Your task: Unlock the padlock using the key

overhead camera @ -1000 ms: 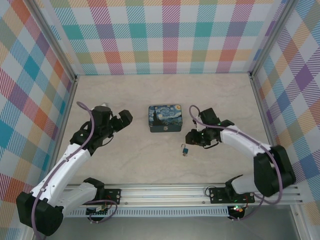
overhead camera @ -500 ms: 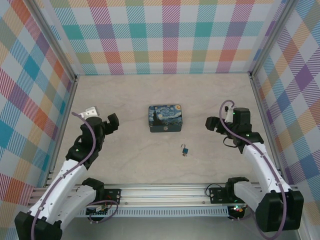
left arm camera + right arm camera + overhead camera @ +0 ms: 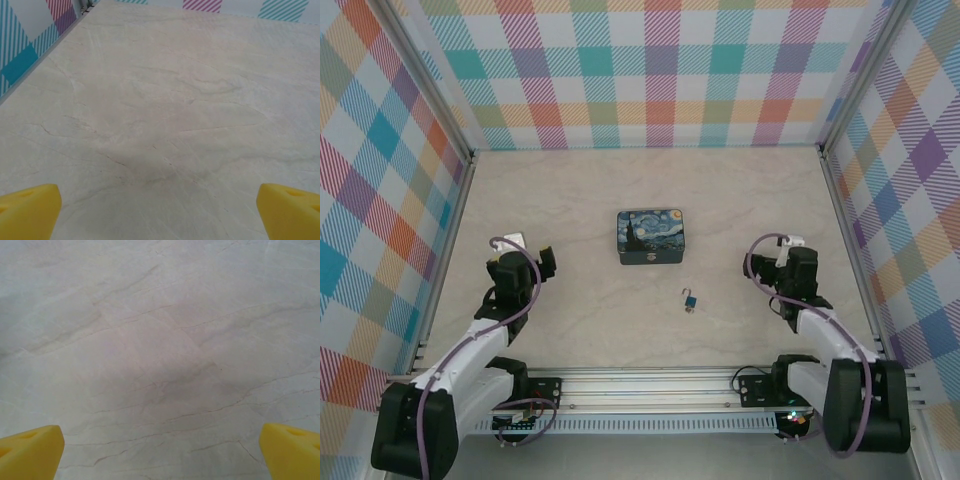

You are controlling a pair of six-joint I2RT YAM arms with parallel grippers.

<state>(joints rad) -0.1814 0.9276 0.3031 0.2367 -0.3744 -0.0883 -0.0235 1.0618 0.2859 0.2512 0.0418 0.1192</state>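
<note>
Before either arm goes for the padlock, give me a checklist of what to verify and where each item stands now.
1. Left pincer open and empty: ok.
2. Right pincer open and empty: ok.
3. Padlock lying uncovered on the table: ok.
4. Padlock apart from the painted box: ok.
5. Key spotted: cannot tell, too small to make out.
6. Shackle locked or released: cannot tell.
</note>
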